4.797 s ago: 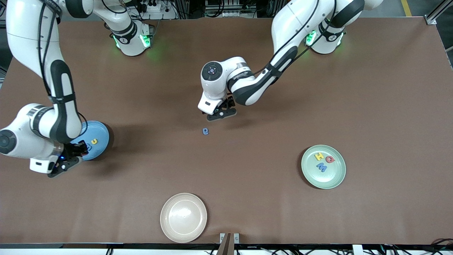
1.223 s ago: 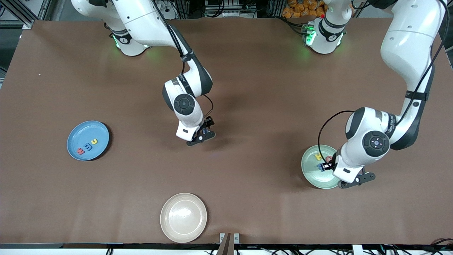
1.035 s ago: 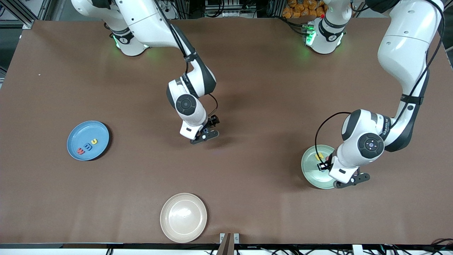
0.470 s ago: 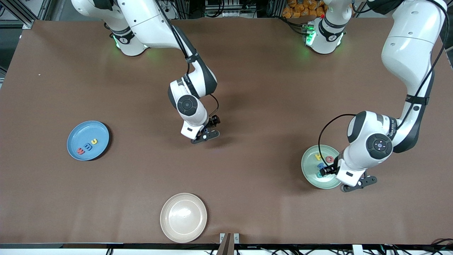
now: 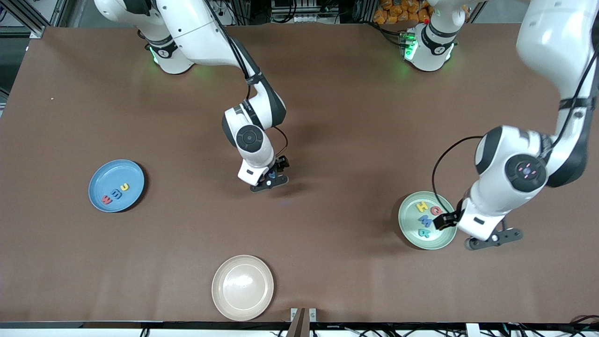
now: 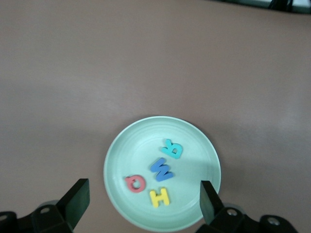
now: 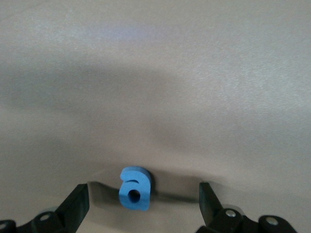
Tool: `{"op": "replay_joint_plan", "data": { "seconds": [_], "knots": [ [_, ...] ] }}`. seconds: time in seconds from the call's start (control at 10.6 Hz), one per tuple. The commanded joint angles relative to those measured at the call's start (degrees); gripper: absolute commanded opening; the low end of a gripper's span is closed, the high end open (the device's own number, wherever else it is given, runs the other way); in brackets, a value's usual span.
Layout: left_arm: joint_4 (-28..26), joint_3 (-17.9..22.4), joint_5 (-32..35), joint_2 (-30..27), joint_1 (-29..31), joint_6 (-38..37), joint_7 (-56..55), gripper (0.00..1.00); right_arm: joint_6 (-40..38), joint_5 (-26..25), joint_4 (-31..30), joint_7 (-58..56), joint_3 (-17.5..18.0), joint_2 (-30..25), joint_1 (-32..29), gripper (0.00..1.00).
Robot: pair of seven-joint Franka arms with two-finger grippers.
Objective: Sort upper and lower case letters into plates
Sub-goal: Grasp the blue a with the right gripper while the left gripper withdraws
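Small blue foam "a" [image 7: 134, 189], flat on brown table [image 7: 194, 73]

Table [image 5: 355, 117]: brown, matte, filling nearly all I see.
Upper edge: dark clutter of cables and metal framing [image 5: 299, 11].
Orange heap [image 5: 398, 10]: upper right.
Light: soft, shadows faint.
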Motion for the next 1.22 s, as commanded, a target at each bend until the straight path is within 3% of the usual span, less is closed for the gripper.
{"op": "replay_joint_plan", "data": {
  "seconds": [0.0,0.09,0.19,0.56,0.75,1.03,1.13],
  "knots": [
    [-1.7,-1.1,-1.8,-8.7,0.8,-4.9,6.8,1.0,-0.2,-1.4,1.1,2.2,0.0,0.5,0.0,0.19],
    [-1.7,-1.3,-5.9,-11.6,2.4,-6.1,7.8,1.0,-0.1,-1.3,1.1,2.2,0.0,0.4,0.0,0.0],
    [-1.7,-1.3,-10.1,-14.1,3.3,-7.3,7.9,1.0,-0.1,-1.3,1.1,2.2,0.1,0.4,0.0,0.0],
    [-1.5,-1.2,-14.8,-21.4,7.0,-14.9,15.2,1.0,-0.8,-1.3,1.1,1.1,0.1,-0.7,-1.6,0.0],
    [-1.5,-0.1,-21.8,-24.4,8.3,-16.0,21.1,1.0,-1.5,-0.9,1.0,-1.5,0.1,-2.2,-4.0,0.0],
    [-0.2,13.9,-22.1,-27.5,-3.3,-25.3,22.0,1.0,-7.1,-0.9,0.9,-10.9,0.1,-5.8,-11.4,0.0],
    [1.6,14.8,-21.7,-27.6,-4.4,-28.8,23.0,1.0,-9.5,-0.8,0.9,-16.1,0.1,-6.6,-13.8,0.0]
  ]
}}
